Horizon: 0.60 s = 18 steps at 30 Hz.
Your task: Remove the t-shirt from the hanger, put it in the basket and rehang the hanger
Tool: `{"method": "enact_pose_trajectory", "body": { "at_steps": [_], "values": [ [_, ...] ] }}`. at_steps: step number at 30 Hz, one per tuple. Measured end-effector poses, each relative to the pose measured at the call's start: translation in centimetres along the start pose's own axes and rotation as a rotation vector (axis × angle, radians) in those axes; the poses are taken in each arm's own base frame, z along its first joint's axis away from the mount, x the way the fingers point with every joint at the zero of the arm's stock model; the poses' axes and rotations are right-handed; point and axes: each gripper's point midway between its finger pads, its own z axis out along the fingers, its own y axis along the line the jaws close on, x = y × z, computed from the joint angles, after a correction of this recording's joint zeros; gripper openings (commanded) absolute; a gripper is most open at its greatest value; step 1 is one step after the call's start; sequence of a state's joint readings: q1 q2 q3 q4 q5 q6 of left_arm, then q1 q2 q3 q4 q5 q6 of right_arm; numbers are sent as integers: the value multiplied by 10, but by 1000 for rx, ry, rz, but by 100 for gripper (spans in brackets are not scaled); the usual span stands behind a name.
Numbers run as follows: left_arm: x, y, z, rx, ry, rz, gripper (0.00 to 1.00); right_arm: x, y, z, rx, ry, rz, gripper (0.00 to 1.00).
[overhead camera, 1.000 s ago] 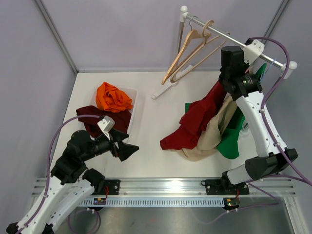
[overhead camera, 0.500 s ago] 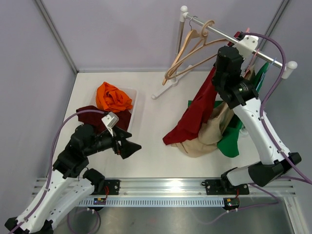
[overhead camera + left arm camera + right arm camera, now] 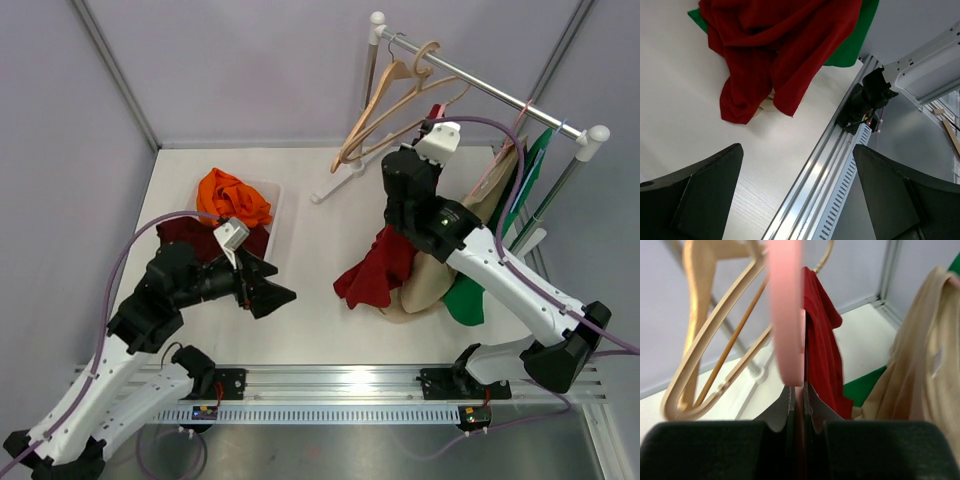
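Observation:
The red t-shirt (image 3: 385,270) hangs from a pink hanger (image 3: 785,315), and its lower part is bunched on the table. My right gripper (image 3: 799,395) is shut on the hanger's flat pink edge, with the red cloth (image 3: 822,355) draped just right of the fingers. In the top view the right wrist (image 3: 410,185) is in front of the rail and above the shirt. My left gripper (image 3: 280,297) is open and empty, high over the table left of the shirt. Its wrist view shows the red t-shirt (image 3: 775,55) ahead of the wide jaws.
Bare wooden hangers (image 3: 395,90) hang on the rack's rail (image 3: 480,80). A beige shirt (image 3: 440,280) and a green one (image 3: 465,300) hang beside the red one. A white bin (image 3: 277,200) at the left holds an orange garment (image 3: 232,198), with a dark red garment (image 3: 190,232) beside it.
The right arm has swung left and down away from the rail, carrying the hanger and the red t-shirt with it. The left gripper has edged right towards the shirt, still open.

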State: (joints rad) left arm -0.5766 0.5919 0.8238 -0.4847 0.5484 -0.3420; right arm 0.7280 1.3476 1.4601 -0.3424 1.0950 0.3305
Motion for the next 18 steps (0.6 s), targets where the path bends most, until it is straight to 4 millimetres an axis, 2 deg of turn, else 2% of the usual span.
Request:
{"method": "enact_pose_trajectory", "body": {
  "at_steps": [3,8,12,18],
  "values": [
    [6,-9,9,29,46,-3,99,18,18,-24,-52,17,16,0],
    [26,-47,29,88,143,63,99,34,29,-51,-95,53,42,0],
    [33,-59,47,18,158,132,99,30,36,-69,-123,56,55,0],
    [35,-66,82,-82,141,207,98,20,43,-91,-185,60,91,0]
  ]
}}
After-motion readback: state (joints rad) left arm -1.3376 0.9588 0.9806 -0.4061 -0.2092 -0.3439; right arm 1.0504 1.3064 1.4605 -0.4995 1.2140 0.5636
